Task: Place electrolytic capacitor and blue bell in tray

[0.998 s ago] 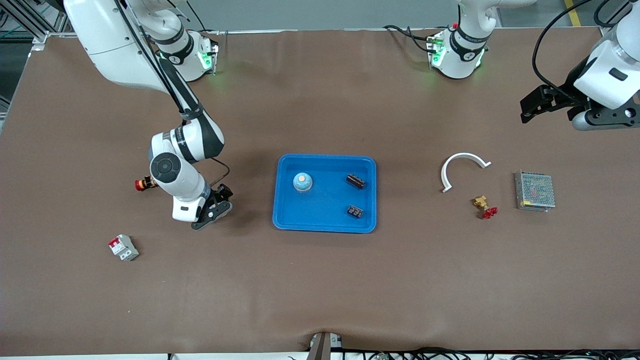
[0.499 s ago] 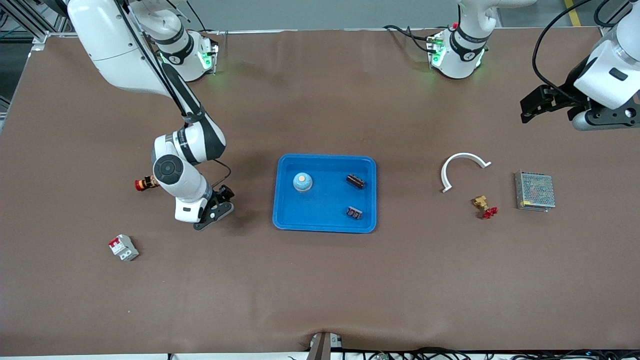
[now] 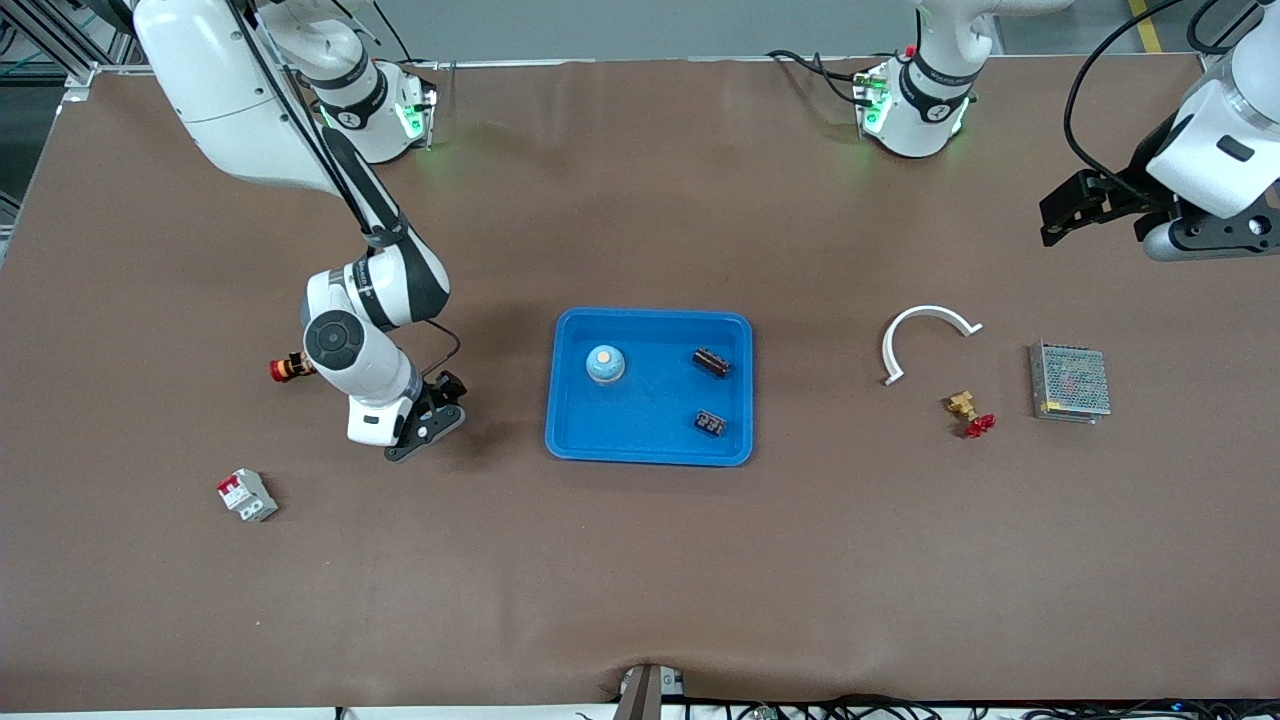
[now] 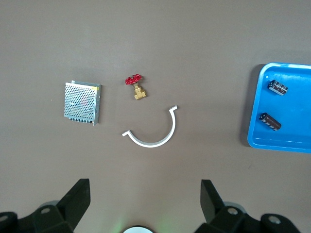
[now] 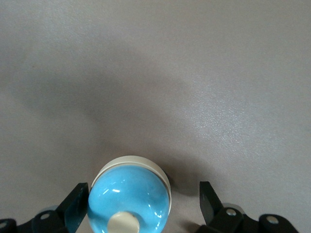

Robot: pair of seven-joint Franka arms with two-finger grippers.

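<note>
Low, right hand (image 3: 428, 428) astride bell (image 5: 130, 191), left (image 3: 1048, 220) waiting

Bright-blue tray (image 3: 570, 420); sky-blue bell (image 5: 129, 193), cream button and base.

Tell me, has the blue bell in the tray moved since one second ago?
No. The bell stands at the same spot in the tray, just as close to the rim toward the right arm's end as before.
</note>
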